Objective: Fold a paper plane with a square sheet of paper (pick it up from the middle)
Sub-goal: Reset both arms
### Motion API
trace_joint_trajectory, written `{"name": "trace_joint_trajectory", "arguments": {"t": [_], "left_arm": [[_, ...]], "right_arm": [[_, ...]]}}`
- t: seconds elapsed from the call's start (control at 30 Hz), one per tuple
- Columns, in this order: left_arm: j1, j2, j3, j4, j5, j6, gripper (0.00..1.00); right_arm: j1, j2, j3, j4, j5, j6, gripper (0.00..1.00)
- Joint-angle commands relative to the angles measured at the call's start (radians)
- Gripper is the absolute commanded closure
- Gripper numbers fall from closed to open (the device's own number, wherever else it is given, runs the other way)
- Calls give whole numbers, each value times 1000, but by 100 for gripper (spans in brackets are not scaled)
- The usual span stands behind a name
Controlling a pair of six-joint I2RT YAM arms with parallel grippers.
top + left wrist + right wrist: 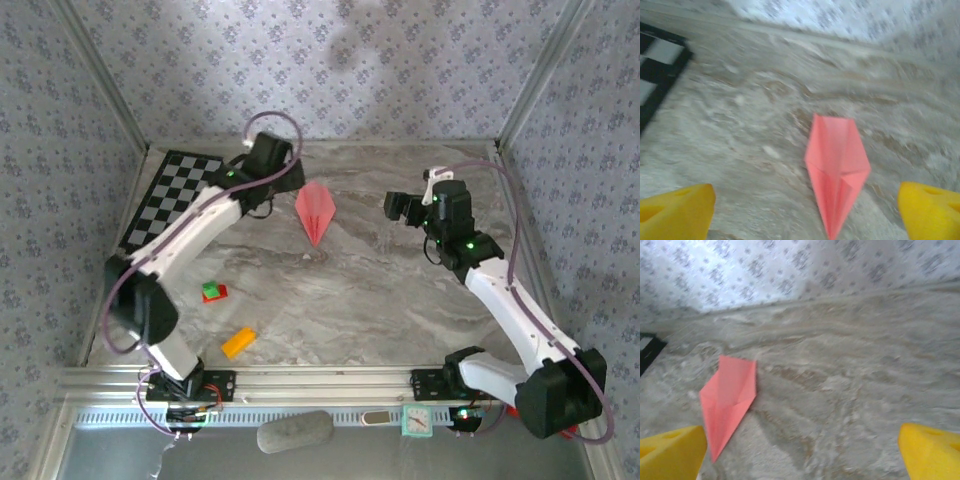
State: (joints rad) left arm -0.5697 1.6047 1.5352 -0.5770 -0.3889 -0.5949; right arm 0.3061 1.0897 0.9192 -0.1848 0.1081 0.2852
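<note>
Left end effector [268, 157] is released, its yellow fingers [675, 212] spread wide with nothing between them. Right end effector [398, 207] is likewise released. The paper plane [315, 210] lies flat on the marbled worktop [380, 300] between the two, touching neither, with bare surface all round it. The checkerboard mat [178, 195] lies along the left wall. Both wrist views are blurred, and the frame edges cut off the fingers.
</note>
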Motion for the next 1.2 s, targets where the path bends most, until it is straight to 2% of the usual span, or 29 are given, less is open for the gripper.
{"name": "trace_joint_trajectory", "arguments": {"t": [0.0,0.17,0.37,0.47,0.6,0.73,0.87,1.03,1.17], "left_arm": [[47,-118,-181,157,-138,51,0],[134,-336,-483,309,-285,82,0],[286,-546,-788,509,-298,149,0],[367,-603,-912,590,-313,146,0],[423,-632,-1067,779,-329,216,0],[477,-610,-1150,885,-241,302,0],[532,-565,-1240,1070,-69,388,0],[547,-477,-1291,1287,129,502,0],[559,-361,-1290,1421,218,532,0]], "right_arm": [[-30,-40,-28,25,173,-76,0],[-88,-94,-159,190,300,-102,0],[-190,-79,-326,344,350,-69,0],[-234,-33,-400,417,358,-37,0],[-254,63,-483,535,373,-44,0],[-254,159,-526,647,331,-99,0],[-256,213,-518,712,193,-189,0],[-262,243,-536,820,110,-282,0],[-272,243,-569,895,48,-325,0]]}}
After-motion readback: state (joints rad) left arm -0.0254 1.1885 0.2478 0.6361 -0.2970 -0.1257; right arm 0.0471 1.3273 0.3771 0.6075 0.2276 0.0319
